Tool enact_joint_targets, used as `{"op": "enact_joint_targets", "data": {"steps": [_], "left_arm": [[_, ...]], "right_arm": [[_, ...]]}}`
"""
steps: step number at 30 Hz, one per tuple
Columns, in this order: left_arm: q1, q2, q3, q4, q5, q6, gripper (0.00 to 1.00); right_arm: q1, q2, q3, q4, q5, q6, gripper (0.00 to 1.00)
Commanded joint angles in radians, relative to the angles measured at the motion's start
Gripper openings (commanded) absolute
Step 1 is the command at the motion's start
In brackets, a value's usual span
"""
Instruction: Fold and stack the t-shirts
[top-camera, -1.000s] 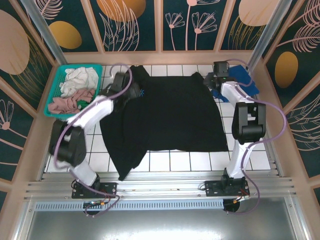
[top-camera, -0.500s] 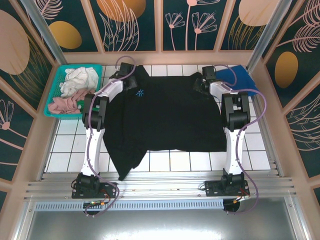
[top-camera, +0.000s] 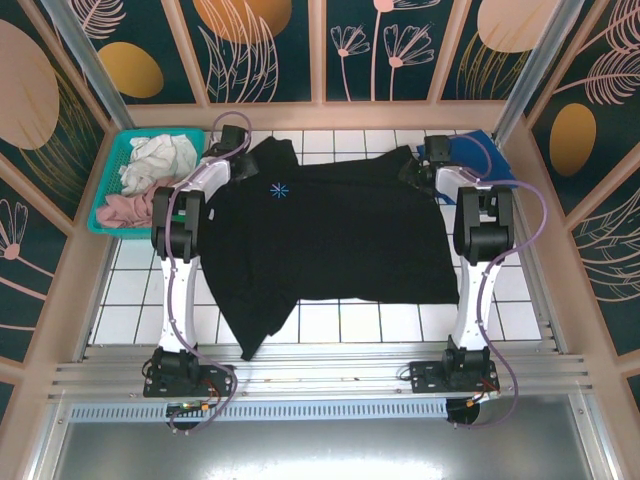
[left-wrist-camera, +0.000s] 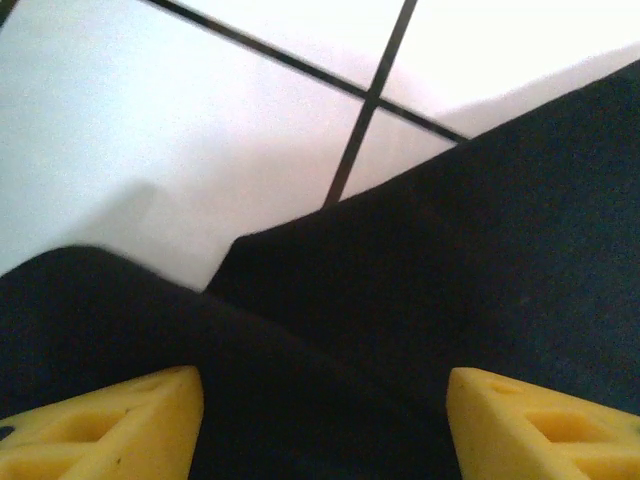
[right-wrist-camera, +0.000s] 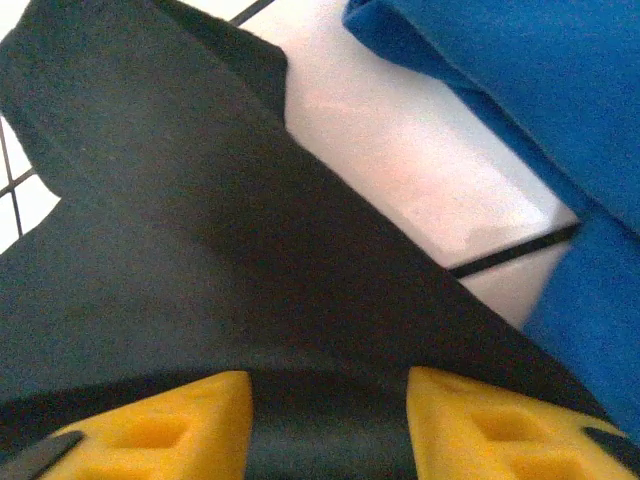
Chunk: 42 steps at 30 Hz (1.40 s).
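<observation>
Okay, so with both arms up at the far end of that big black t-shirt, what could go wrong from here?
The royal-blue cloth t-shirt lies right beside the right gripper; a grab at the large black t-shirt there might catch blue cloth too.
Under the left gripper the black cloth overlaps itself, so a pinch could take two layers.
The black shirt's near-left corner trails toward the white tiled table's near edge; a pull may drag it crooked.

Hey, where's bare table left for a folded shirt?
Bare tile lies near left, in front of the basket and left of the black t-shirt; also a strip between its hem and the near edge. The far right corner is crowded by the blue t-shirt.
</observation>
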Motion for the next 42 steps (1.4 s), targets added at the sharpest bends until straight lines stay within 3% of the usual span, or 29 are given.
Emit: {"op": "enact_joint_targets", "data": {"steps": [1, 3, 6, 10, 11, 13, 16, 21, 25, 30, 35, 39, 41, 42], "left_arm": [[0.014, -0.152, -0.072, -0.043, -0.001, 0.006, 0.73], [0.005, -0.253, -0.153, -0.025, 0.038, 0.050, 0.97], [-0.041, -0.464, -0.379, 0.006, 0.035, 0.109, 0.98], [-0.149, -0.814, -0.749, 0.019, 0.008, 0.068, 0.98], [-0.192, -0.906, -0.845, 0.007, -0.027, 0.030, 0.99], [-0.266, -1.076, -1.022, -0.022, -0.055, -0.064, 0.99], [-0.373, -1.287, -1.251, -0.139, -0.070, -0.269, 0.99], [-0.630, -1.556, -1.471, -0.309, -0.053, -0.625, 0.90], [-0.841, -1.564, -1.461, -0.346, -0.075, -0.778, 0.87], [-1.019, -1.307, -1.405, -0.352, -0.058, -0.834, 0.88], [-1.072, -1.322, -1.433, -0.337, -0.057, -0.885, 0.85], [-1.078, -1.380, -1.524, -0.282, -0.033, -0.914, 0.79], [-1.078, -1.377, -1.559, -0.245, -0.021, -0.914, 0.72], [-1.078, -1.372, -1.571, -0.228, -0.020, -0.911, 0.64]], "right_arm": [[0.022, -0.174, -0.031, -0.110, 0.063, -0.028, 0.55], [0.029, -0.275, -0.112, -0.164, 0.093, -0.047, 0.59], [0.044, -0.490, -0.345, -0.232, 0.188, -0.031, 0.63], [0.046, -0.842, -0.741, -0.265, 0.261, 0.116, 0.65], [0.046, -0.933, -0.820, -0.284, 0.275, 0.162, 0.73], [0.047, -1.082, -0.939, -0.319, 0.273, 0.222, 0.99], [0.057, -1.250, -1.048, -0.386, 0.269, 0.358, 0.99], [0.125, -1.341, -1.105, -0.478, 0.250, 0.583, 0.99], [0.136, -1.348, -1.105, -0.546, 0.309, 0.668, 0.99], [0.136, -1.355, -1.155, -0.493, 0.290, 0.689, 0.99], [0.128, -1.297, -1.199, -0.430, 0.290, 0.662, 0.92], [0.117, -1.264, -1.221, -0.350, 0.270, 0.627, 0.78], [0.110, -1.260, -1.228, -0.323, 0.272, 0.610, 0.69], [0.110, -1.258, -1.233, -0.310, 0.280, 0.596, 0.66]]}}
